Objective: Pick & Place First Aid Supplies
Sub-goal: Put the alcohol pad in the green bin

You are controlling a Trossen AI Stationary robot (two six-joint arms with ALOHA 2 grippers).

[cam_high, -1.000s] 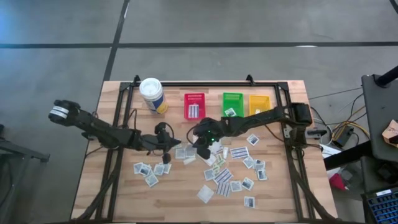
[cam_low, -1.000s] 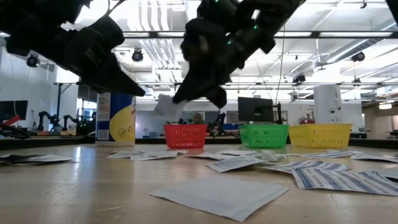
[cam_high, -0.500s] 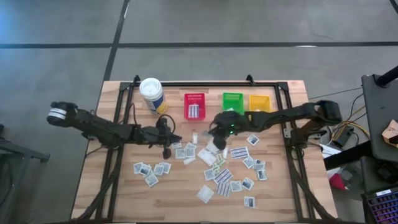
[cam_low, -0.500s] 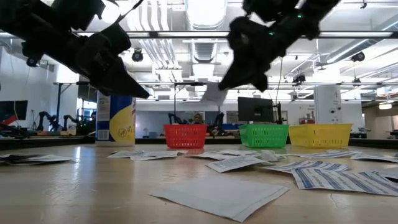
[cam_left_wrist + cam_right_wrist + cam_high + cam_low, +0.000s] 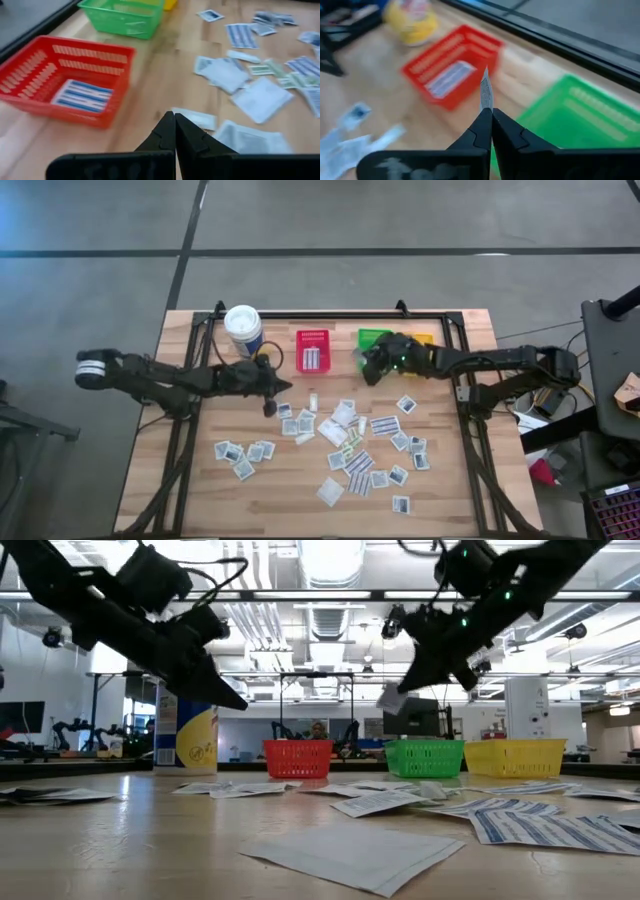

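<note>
I have the right claw pinched on one small white packet, which stands on edge between its tips. Over the last second that arm has carried it up off the scatter in the middle of the bench and across toward the far edge, so it now hangs in the air at the near rim of the green bin, just past the red bin. To my eye the carry is nearly done and only the drop is left, and the packet must sit over the bin's opening before the claw lets go, or it may flutter down onto the bench beside it. The left claw is closed and empty; it has drifted back a little and now hovers low over the bench in front of the red bin, near the white can. The red bin already has a striped packet lying in it. Most packets still lie loose over the middle and toward the near edge.
</note>
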